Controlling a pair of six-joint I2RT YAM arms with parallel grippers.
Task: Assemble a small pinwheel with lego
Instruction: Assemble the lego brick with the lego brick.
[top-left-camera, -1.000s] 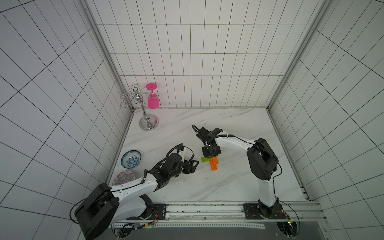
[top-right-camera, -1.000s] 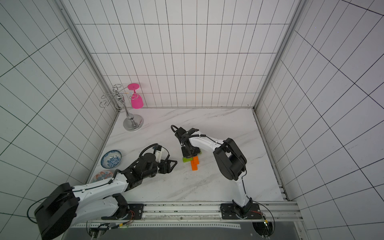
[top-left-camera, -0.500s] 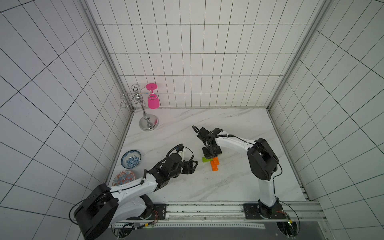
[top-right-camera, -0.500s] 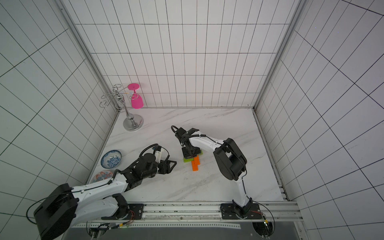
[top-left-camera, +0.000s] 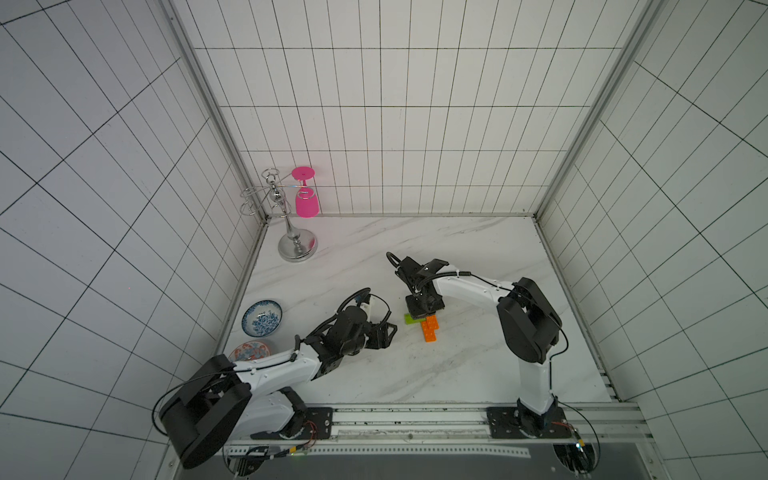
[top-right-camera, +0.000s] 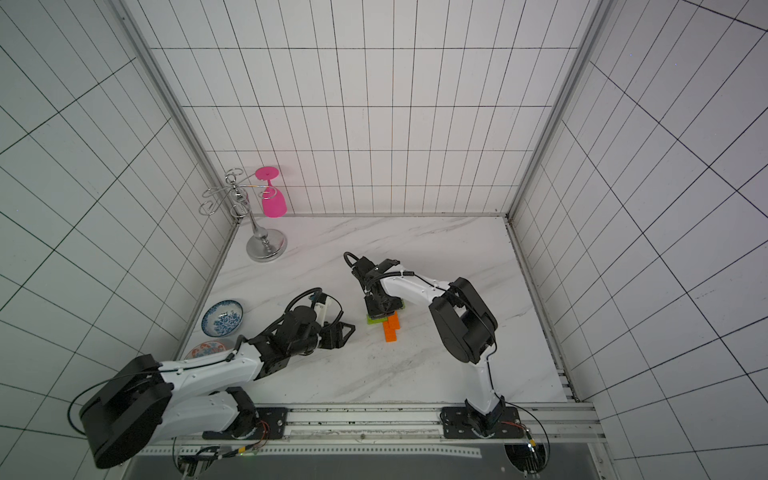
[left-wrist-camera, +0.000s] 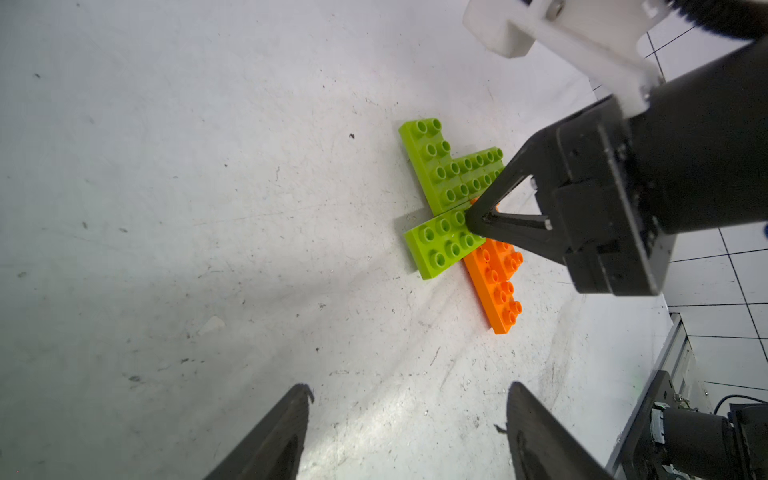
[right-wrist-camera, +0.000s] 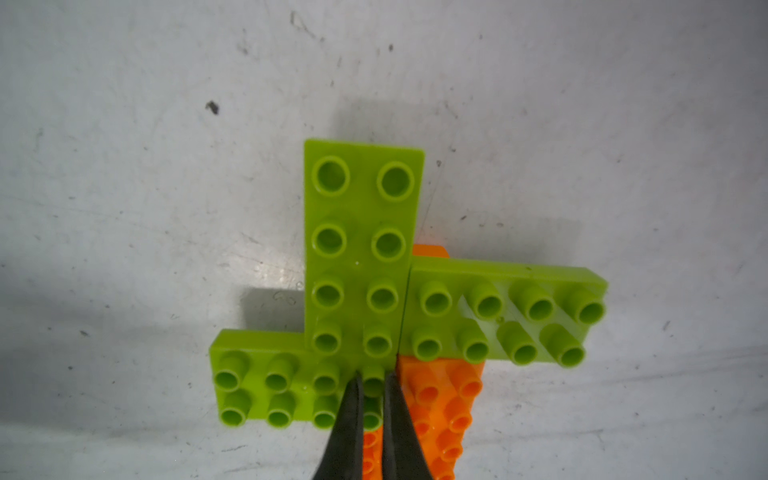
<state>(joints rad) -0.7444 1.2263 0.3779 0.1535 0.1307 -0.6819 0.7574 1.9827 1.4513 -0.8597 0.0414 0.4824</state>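
pinwheel (right-wrist-camera: 365, 291) lies flat; right gripper (right-wrist-camera: 372, 380), pressed together, touches a green blade (right-wrist-camera: 266, 386); left gripper (left-wrist-camera: 410, 390) hangs spread, empty, to its left.

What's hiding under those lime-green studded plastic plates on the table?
Orange studded plastic bricks lie under the lime-green studded plates, poking out at two edges. How far they reach beneath is covered.

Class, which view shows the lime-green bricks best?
Right wrist view: all three lime-green bricks close, studs clear. Left wrist view shows them smaller, partly behind the right gripper; in both top views only slivers show.
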